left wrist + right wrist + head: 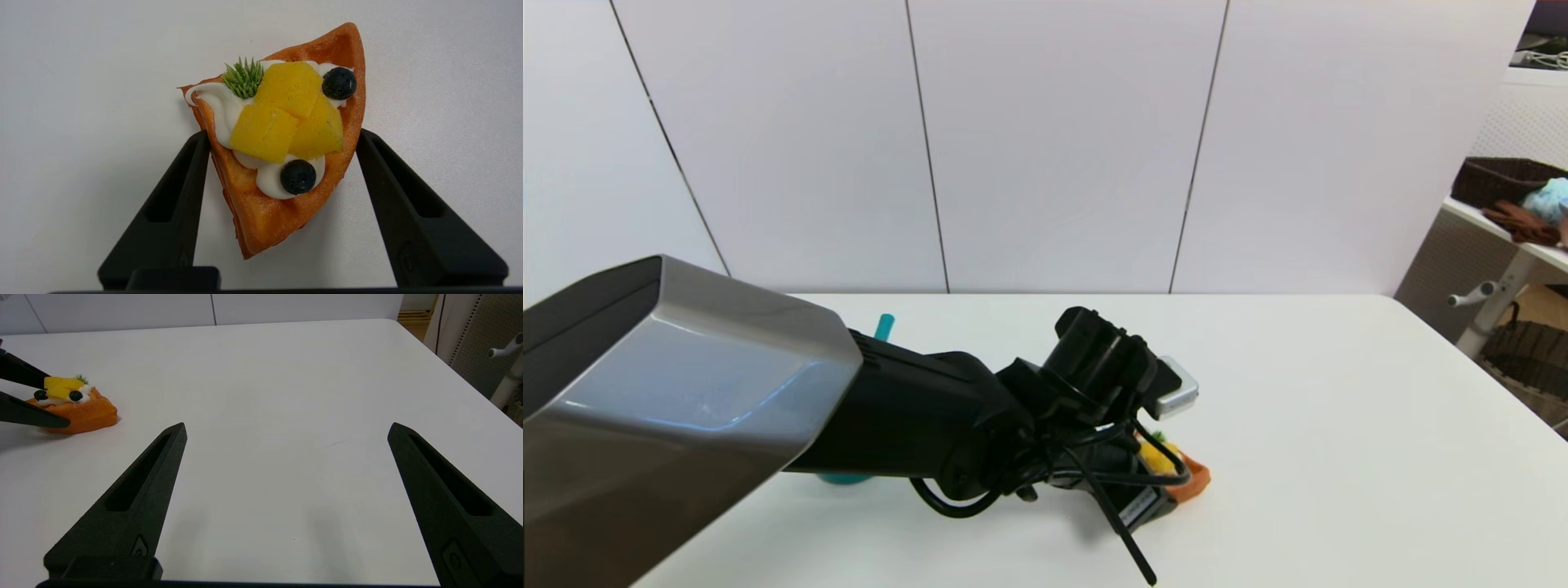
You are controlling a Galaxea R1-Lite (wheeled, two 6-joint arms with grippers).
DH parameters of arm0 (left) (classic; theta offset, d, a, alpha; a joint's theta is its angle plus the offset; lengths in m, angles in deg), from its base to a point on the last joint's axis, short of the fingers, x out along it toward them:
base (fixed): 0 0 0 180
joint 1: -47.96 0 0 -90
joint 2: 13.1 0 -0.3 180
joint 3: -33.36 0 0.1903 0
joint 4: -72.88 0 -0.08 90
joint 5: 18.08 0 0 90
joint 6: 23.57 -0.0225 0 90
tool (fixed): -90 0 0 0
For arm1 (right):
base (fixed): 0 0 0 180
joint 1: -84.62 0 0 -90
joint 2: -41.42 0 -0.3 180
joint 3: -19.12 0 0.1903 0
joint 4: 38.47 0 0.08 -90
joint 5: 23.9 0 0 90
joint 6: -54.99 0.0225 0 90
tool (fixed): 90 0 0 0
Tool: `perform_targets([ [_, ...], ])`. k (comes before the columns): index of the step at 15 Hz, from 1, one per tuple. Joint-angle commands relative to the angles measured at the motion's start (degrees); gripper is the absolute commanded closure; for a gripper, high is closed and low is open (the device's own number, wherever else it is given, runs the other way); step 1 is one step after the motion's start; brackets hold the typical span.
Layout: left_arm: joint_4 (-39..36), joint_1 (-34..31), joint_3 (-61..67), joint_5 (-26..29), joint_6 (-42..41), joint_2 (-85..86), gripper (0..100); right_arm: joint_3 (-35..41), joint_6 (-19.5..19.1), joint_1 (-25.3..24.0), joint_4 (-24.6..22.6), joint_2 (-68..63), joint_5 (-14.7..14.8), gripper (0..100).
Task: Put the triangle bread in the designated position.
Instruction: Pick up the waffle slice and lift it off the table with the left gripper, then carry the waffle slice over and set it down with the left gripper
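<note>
Triangle bread (282,163) lies between the left gripper (282,141) fingers, which touch its sides; arm reaches low across the table (1339,425).

grey-shelled black arm (915,425), looped cables (1094,465)

We see a white table (1339,425), a teal pan handle (884,326) poking up behind, and a dark basket (1499,180) on a side desk (1535,245).
</note>
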Motion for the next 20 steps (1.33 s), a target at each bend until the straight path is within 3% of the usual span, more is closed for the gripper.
perform_targets([
  [1, 0.9, 0.0, 0.4, 0.2, -0.1, -0.3, 100, 0.0, 0.0, 0.0, 0.0, 0.0, 0.0, 0],
  [7, 1.3, -0.2, -0.2, 0.1, 0.1, 4.0, 100, 0.0, 0.0, 0.0, 0.0, 0.0, 0.1, 0],
  [10, 1.2, -3.4, -0.2, -0.5, -0.3, 10.0, 100, 0.0, 0.0, 0.0, 0.0, 0.0, 0.0, 0],
  [15, 1.3, -16.0, 0.7, -3.6, -0.9, 21.1, 100, 0.0, 0.0, 0.0, 0.0, -0.1, 0.0, 0],
  [20, 1.1, -33.3, 4.7, -5.2, -0.5, 29.1, 100, 0.0, 0.0, 0.0, 0.0, 0.0, 0.1, 0],
])
